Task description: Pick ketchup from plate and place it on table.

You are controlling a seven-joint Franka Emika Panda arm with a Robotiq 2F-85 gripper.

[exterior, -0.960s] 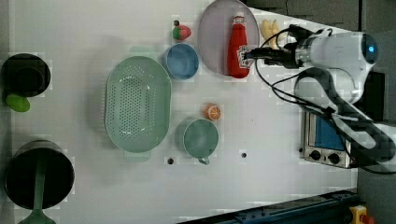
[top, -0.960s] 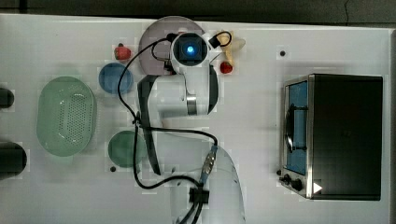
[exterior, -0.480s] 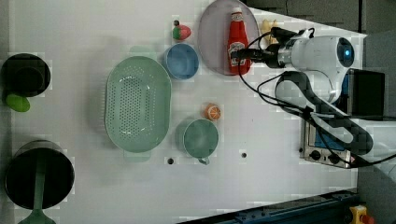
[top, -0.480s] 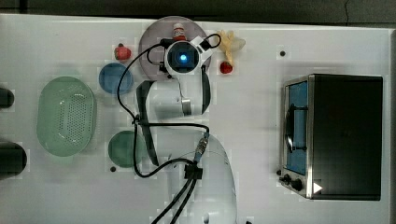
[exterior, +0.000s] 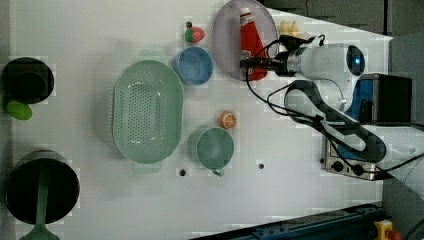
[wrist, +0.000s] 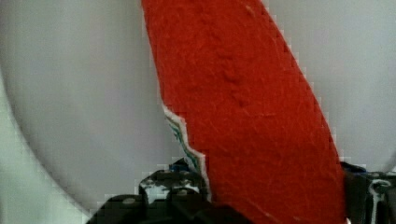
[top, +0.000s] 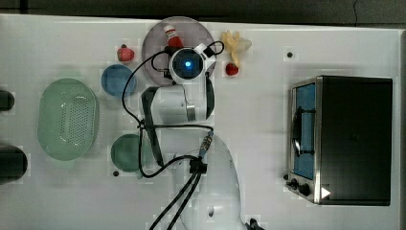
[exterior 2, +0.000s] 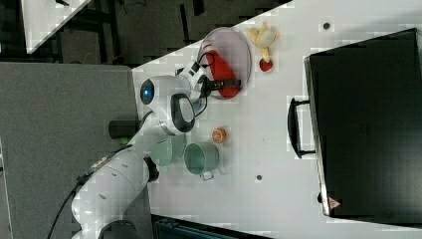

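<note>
The ketchup (top: 174, 41), a slim red bottle with a white cap, lies flat on the pale lilac-grey plate (top: 154, 44) at the far edge of the white table (top: 268, 120). My gripper (exterior: 250, 64) is down over the bottle's lower body, in the left view at the plate's (exterior: 225, 35) near rim. In the wrist view the red ketchup (wrist: 243, 102) lies between the two dark fingertips (wrist: 170, 184), which press against both its sides, the gripper (wrist: 271, 186) shut on it. The bottle still rests on the plate (wrist: 70, 93). The right view shows the ketchup (exterior 2: 219, 69) under the hand.
A strawberry (top: 126, 53) and a blue bowl (top: 117, 80) lie on the top view's left of the plate. A banana (top: 234, 43) and another strawberry (top: 232, 69) lie on the top view's right. Further off are a green basket (top: 67, 120), a teal cup (top: 127, 151) and a toaster oven (top: 349, 139).
The hand has come down over the ketchup's body, and the fingers have closed in against the bottle.
</note>
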